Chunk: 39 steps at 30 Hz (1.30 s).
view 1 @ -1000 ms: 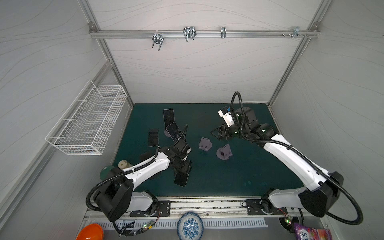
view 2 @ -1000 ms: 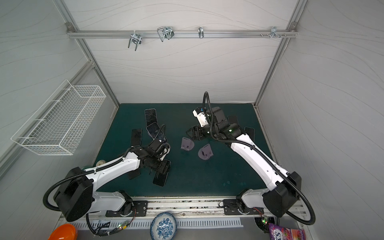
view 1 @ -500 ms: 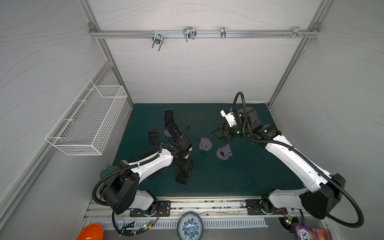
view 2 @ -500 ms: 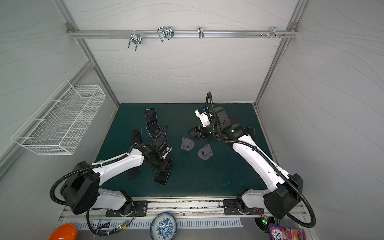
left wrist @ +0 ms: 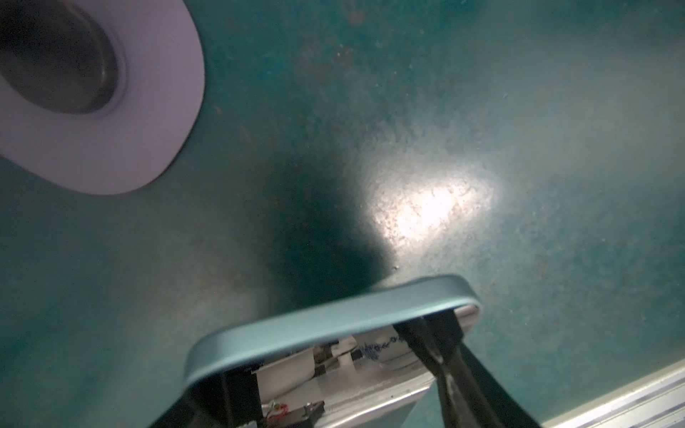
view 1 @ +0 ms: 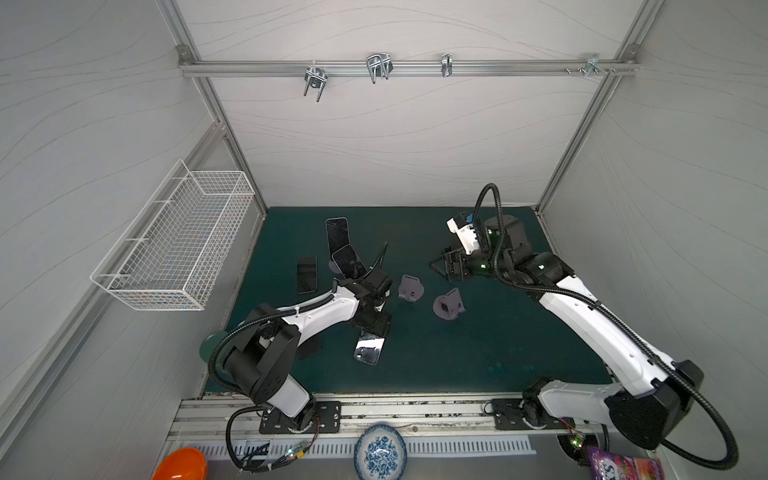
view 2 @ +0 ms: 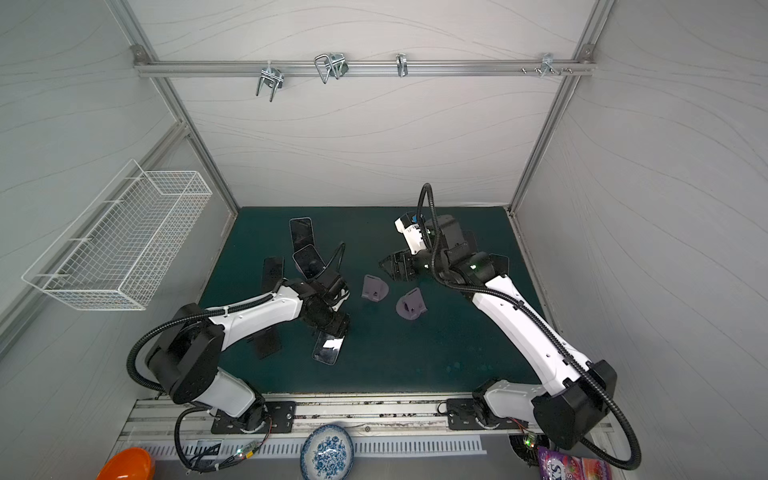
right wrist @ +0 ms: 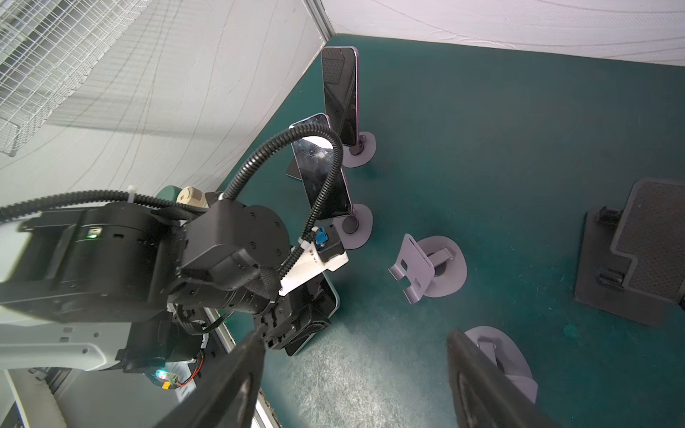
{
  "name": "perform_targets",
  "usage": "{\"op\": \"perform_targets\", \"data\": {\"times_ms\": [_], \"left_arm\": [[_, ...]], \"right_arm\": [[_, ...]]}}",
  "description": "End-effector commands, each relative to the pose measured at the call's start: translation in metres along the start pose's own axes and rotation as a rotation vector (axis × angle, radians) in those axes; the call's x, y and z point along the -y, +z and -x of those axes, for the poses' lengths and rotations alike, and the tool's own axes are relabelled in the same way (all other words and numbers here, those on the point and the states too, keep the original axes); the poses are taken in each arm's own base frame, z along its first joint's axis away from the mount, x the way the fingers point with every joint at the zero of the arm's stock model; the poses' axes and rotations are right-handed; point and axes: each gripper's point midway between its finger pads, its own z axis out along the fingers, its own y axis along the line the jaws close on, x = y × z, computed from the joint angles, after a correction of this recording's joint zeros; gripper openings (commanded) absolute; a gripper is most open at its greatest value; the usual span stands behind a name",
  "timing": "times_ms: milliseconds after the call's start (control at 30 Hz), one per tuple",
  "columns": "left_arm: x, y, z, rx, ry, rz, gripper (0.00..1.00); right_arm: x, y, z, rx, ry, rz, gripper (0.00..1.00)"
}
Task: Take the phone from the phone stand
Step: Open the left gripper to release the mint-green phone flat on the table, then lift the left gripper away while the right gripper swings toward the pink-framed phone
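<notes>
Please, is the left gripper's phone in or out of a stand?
Out: left gripper clamps the phone over bare mat, apart from the lilac stand.

We can read only one bit of lettering: big white block capitals on the purple packet (view 2: 575, 467) lying at the near right corner in both top views. They look to us like "KS" (the letters run off the bottom edge, so the word is not whole). In a top view the same packet (view 1: 623, 468) shows the "S" plainly. The smaller print beside it is too fine for us to read.
</notes>
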Motion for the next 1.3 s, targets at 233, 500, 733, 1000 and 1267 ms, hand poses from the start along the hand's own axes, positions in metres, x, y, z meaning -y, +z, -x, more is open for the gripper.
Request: {"op": "perform_targets", "data": {"times_ms": [233,500,733,1000,1267], "left_arm": [[-0.005,0.007,0.01,-0.002,-0.033,0.035,0.65],[-0.006,0.011,0.009,-0.003,-0.025,0.039,0.73],[-0.006,0.009,0.011,0.015,-0.015,0.036,0.84],[0.001,-0.01,0.02,0.094,-0.01,0.0,0.86],[0.003,-0.049,0.037,0.238,0.025,-0.004,0.87]], "right_arm": [[-0.006,-0.013,0.001,0.028,-0.033,0.015,0.78],[-0.004,-0.02,0.002,0.042,-0.032,-0.013,0.78],[-0.003,-0.024,0.006,0.053,-0.023,-0.033,0.78],[-0.004,-0.016,0.006,0.039,-0.039,-0.057,0.78],[-0.014,0.008,0.02,-0.001,-0.086,-0.059,0.78]]}}
